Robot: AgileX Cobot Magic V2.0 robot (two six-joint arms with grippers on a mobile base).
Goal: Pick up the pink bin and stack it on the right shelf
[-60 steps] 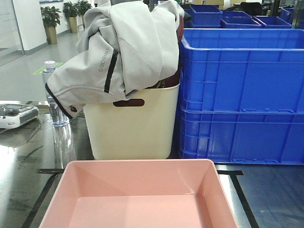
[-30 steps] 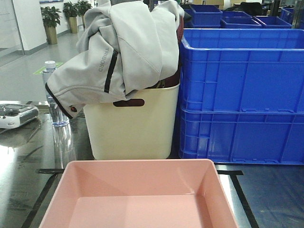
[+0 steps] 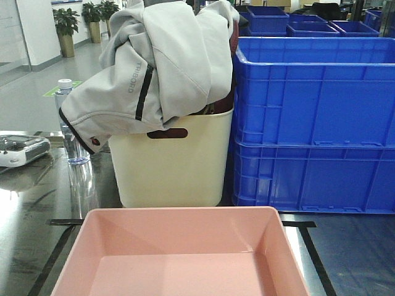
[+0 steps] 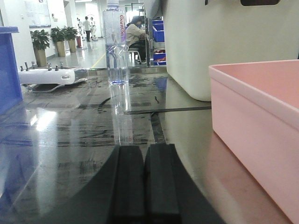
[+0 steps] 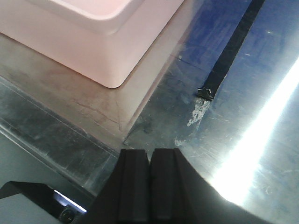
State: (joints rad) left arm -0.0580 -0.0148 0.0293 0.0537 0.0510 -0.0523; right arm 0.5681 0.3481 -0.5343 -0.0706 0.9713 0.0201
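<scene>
The pink bin [image 3: 182, 231] stands empty on the shiny steel top of the table, between black tape lines. In the left wrist view its side wall [image 4: 252, 107] rises to the right of my left gripper [image 4: 145, 149], which hovers low over the steel top [image 4: 70, 140], shut and holding nothing. In the right wrist view a corner of the bin [image 5: 93, 42] lies ahead and to the left of my right gripper [image 5: 150, 151], also shut and holding nothing, near the front edge of the table top [image 5: 224, 121].
Behind the bin stands a cream tub [image 3: 170, 166] stuffed with a grey jacket [image 3: 160, 68]. Two stacked blue crates [image 3: 315, 123] fill the back right. A water bottle [image 3: 66, 123] and a white handheld device [image 3: 21, 150] sit at the back left.
</scene>
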